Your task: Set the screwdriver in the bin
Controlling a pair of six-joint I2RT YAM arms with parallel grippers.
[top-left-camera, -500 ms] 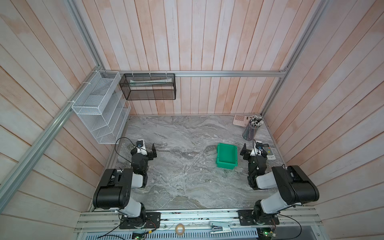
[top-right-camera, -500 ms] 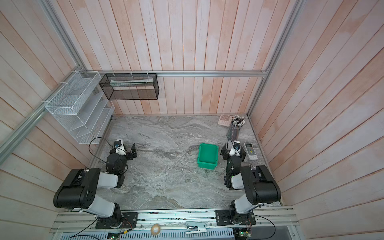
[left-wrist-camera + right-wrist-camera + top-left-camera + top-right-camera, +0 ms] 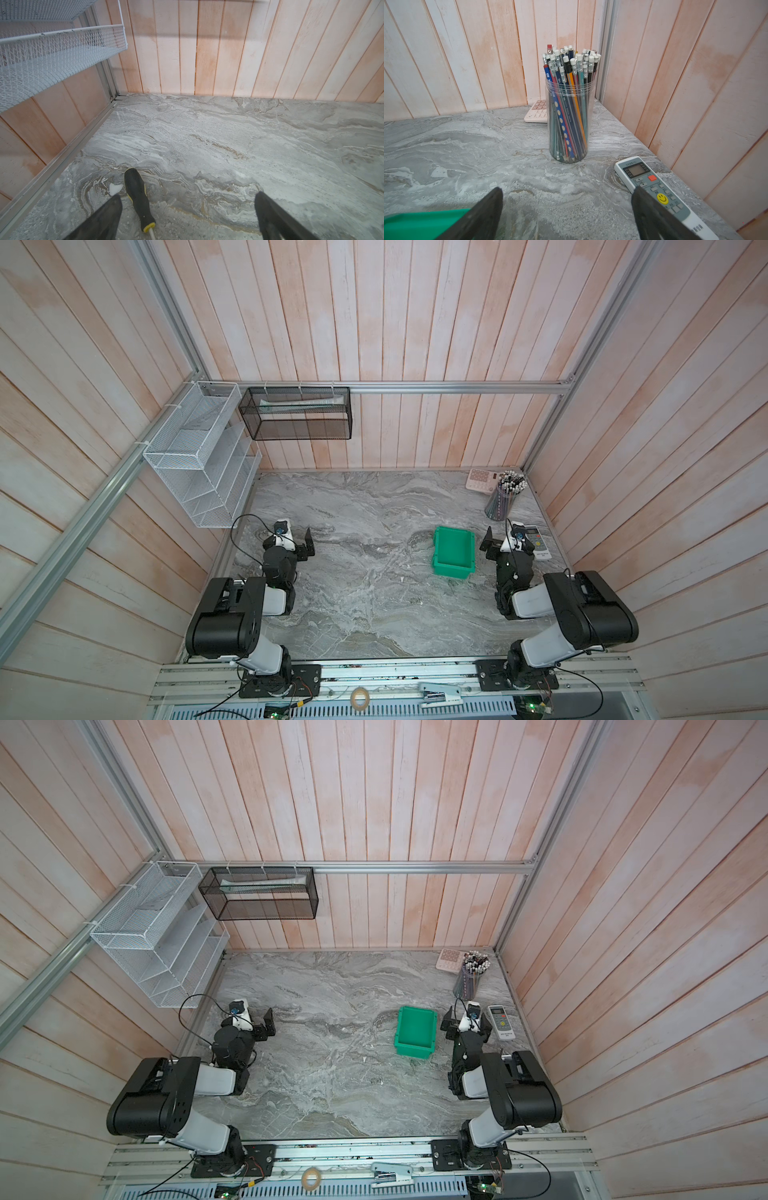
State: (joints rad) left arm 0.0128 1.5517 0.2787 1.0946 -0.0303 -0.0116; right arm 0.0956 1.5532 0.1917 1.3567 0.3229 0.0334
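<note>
The screwdriver [image 3: 138, 199] shows only in the left wrist view: a stubby black handle with yellow trim and a thin metal shaft, lying flat on the marble. It rests on the table below my open left gripper [image 3: 188, 195], untouched. In both top views the left gripper [image 3: 293, 545] [image 3: 266, 1025] hangs low at the table's left and hides the screwdriver. The green bin [image 3: 452, 570] [image 3: 414, 1048] stands empty right of centre. My right gripper [image 3: 505, 541] [image 3: 566, 189] is open and empty beside the bin's corner [image 3: 425, 224].
A clear jar of pencils [image 3: 500, 499] [image 3: 569, 116] and a pink calculator [image 3: 480, 480] stand at the back right. A white remote [image 3: 540, 541] [image 3: 658, 193] lies by the right gripper. A white wire rack [image 3: 199, 456] and a black mesh basket [image 3: 297, 412] hang on the walls.
</note>
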